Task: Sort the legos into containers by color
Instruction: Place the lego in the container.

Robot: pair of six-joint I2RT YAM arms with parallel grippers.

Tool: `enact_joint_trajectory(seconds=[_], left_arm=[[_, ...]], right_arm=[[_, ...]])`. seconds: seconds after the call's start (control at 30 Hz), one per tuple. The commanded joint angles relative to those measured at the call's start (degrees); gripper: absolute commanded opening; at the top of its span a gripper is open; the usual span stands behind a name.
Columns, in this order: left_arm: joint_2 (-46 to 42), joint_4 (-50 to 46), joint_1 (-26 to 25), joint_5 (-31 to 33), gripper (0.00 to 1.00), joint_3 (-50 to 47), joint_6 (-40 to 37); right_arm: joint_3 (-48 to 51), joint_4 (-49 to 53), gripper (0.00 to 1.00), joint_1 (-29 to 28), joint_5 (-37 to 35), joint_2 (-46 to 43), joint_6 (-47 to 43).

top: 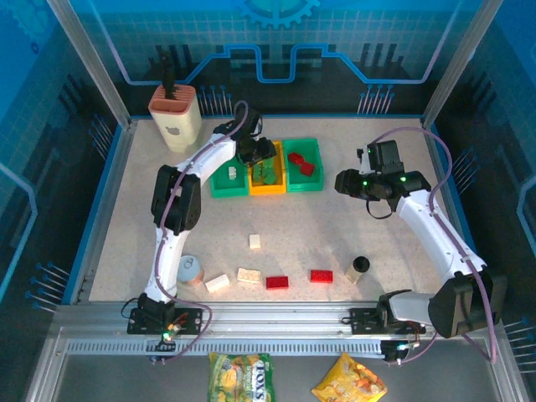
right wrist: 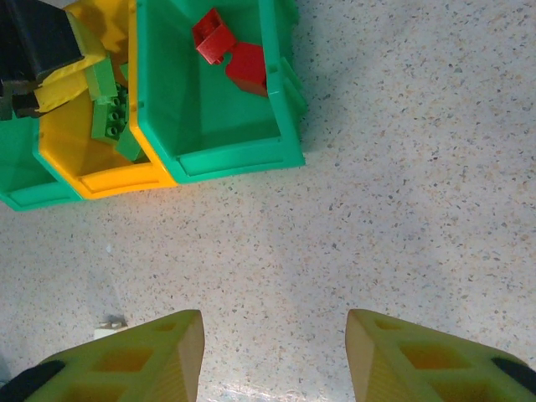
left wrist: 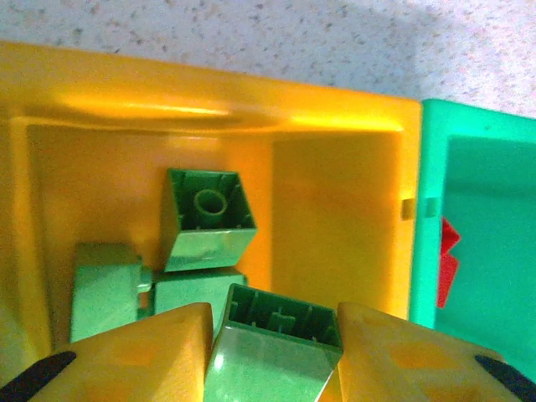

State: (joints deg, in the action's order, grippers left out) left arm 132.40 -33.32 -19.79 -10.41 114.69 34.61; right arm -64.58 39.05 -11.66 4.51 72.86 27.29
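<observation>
**Release hazard: green lego (left wrist: 272, 356) above yellow container (left wrist: 335, 218)**
The left tool (left wrist: 274, 322) grasps the green lego inside the yellow container. If it tilts on release, it may stick to a finger or lodge on the green legos (left wrist: 205, 222) below. The right tool (right wrist: 275, 335) is released and empty above the surface (right wrist: 402, 209).

The table (top: 335, 226) is off-white with fine dark speckles. On it, the left green bin (top: 224, 190) carries a cream brick (top: 231, 172). The yellow-orange bin (top: 266, 191) shows green bricks (left wrist: 207, 219). The right green bin (top: 303, 182) shows red bricks (top: 300, 162). Another green brick (left wrist: 280, 314) sits between the yellow fingers of the left gripper (left wrist: 272, 352). The right gripper (right wrist: 275, 352) is the same yellow. Loose cream bricks (top: 248, 275) and loose red bricks (top: 277, 282) dot the table. The knife block (top: 176, 117) is beige, and the small cylinder (top: 360, 267) has a black cap.
</observation>
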Motion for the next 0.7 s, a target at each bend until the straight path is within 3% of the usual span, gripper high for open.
enact_joint_trajectory(seconds=[0.0, 0.23, 0.67], left_arm=[[-1.05, 4.87, 0.54, -3.94, 0.43, -2.48, 2.83], [-1.37, 5.66, 0.67, -5.25, 0.49, -3.11, 4.23], [-7.15, 6.16, 0.76, -5.68, 0.48, -6.71, 2.55]], right_arm=[[0.03, 1.12, 0.49, 0.9, 0.17, -0.53, -0.83], [-0.12, 1.37, 0.49, 0.93, 0.32, -0.62, -0.75], [1.1, 0.28, 0.49, 0.65, 2.22, -0.1, -0.09]])
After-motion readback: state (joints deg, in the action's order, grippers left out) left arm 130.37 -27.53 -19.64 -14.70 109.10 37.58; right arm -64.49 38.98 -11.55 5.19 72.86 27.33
